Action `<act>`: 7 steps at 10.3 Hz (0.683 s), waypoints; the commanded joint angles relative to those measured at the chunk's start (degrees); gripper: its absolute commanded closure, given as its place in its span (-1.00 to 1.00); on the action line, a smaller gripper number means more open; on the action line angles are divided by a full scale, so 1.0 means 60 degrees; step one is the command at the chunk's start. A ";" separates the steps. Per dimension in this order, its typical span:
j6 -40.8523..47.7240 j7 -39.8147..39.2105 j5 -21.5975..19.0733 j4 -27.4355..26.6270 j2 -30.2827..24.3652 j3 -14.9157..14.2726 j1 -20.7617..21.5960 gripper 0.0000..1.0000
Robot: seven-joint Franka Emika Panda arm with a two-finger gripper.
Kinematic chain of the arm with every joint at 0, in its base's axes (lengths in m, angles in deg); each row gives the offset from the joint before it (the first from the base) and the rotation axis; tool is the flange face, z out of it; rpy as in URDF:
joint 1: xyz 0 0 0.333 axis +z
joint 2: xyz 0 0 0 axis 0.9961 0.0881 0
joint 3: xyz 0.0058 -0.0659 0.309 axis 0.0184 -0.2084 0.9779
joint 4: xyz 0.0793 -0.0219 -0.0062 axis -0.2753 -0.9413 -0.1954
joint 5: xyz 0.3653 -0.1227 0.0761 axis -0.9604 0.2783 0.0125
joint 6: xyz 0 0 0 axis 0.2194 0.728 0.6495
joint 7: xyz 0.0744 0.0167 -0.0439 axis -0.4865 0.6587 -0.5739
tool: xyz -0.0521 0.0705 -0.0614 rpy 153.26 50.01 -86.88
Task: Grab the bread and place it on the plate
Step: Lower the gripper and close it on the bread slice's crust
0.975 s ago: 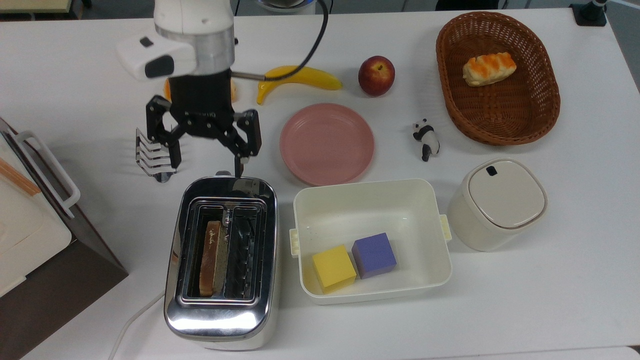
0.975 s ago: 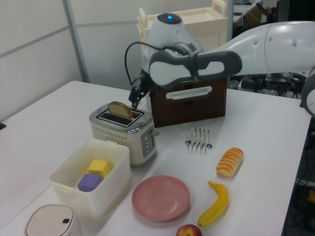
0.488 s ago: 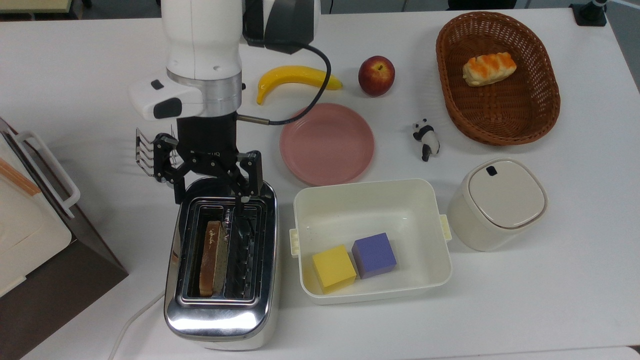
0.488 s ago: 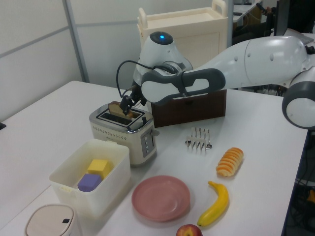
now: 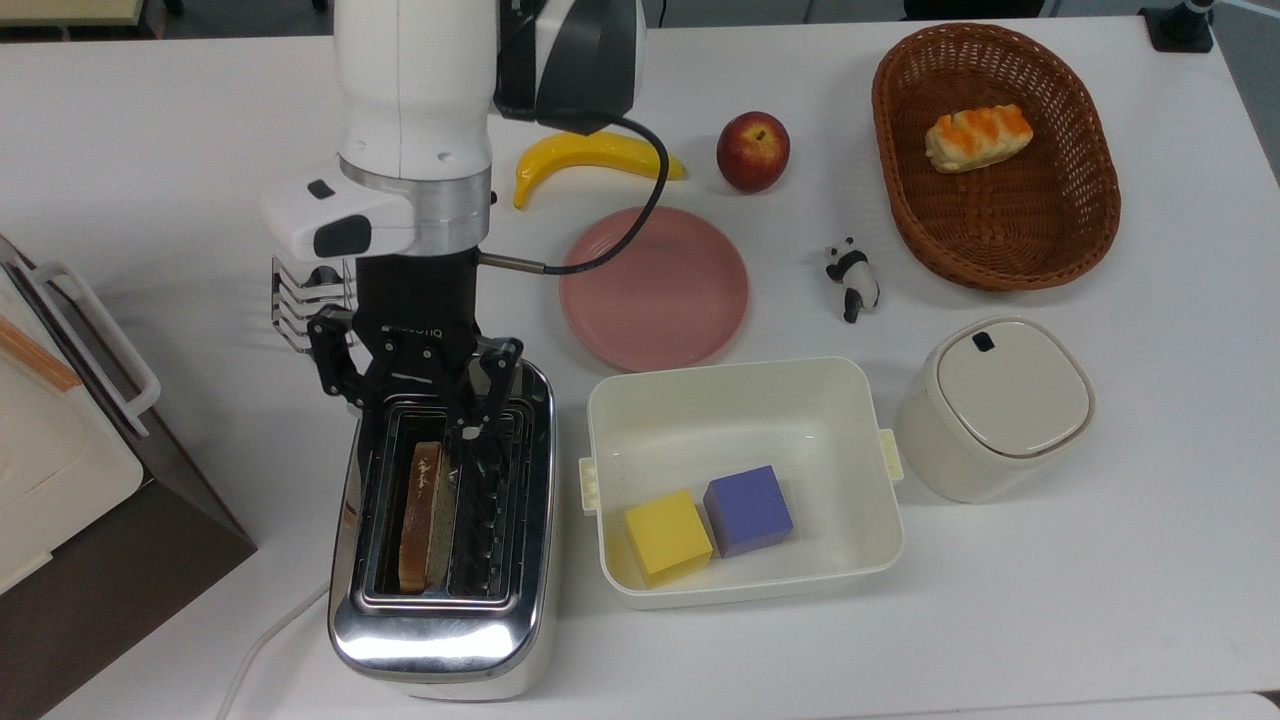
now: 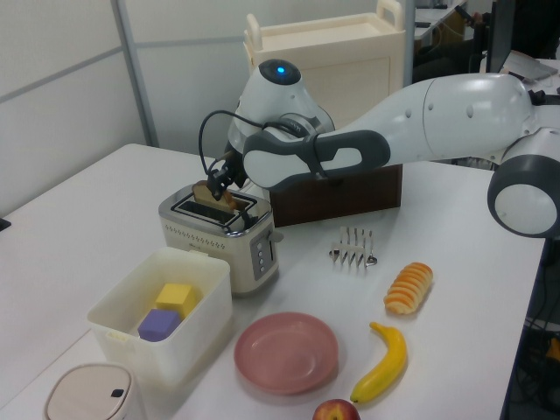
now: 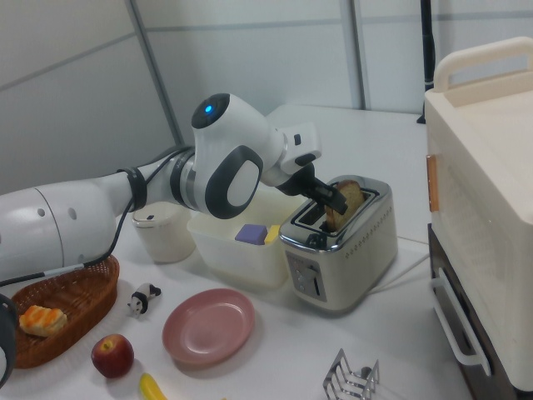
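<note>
As seen in top view, bread [image 5: 423, 515] stands on edge in toaster [image 5: 440, 520] left slot, long axis along slot. Gripper [image 5: 420, 415], jaws open, at toaster's far end, above bread's end. Plate [image 5: 654, 287] right of toaster, bare.

White bench [image 5: 1100, 600] carrying:
- chrome two-slot toaster [image 5: 443, 610], white cord trailing off it;
- cream open tub [image 5: 745, 385] holding a yellow cube [image 5: 667, 535] and a purple cube [image 5: 748, 510], touching;
- cream lidded canister [image 5: 992, 408];
- panda figurine [image 5: 853, 277];
- oval wicker basket [image 5: 1080, 200] with an orange-and-cream striped roll [image 5: 978, 137];
- red apple [image 5: 752, 151];
- yellow banana [image 5: 600, 160];
- metal toast rack [image 5: 298, 300];
- ridged orange roll [image 6: 409, 287];
- brown and cream cabinet [image 5: 60, 480], at the top view's left edge.
</note>
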 commanded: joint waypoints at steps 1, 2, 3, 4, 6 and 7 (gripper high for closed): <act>-0.0248 0.0159 0.0306 0.0181 0.0234 -0.0024 0.0034 0.70; -0.0248 0.0174 0.0292 0.0181 0.0234 -0.0024 0.0034 0.91; -0.0175 0.0203 0.0190 0.0181 0.0147 -0.0010 0.0063 1.00; -0.0102 0.0232 0.0160 0.0167 -0.0115 -0.0009 0.0107 1.00; 0.0262 0.0525 0.0101 0.0093 -0.0846 0.0049 0.0064 1.00; 0.0497 0.0526 -0.0058 0.0108 -0.1111 0.0049 0.0063 1.00</act>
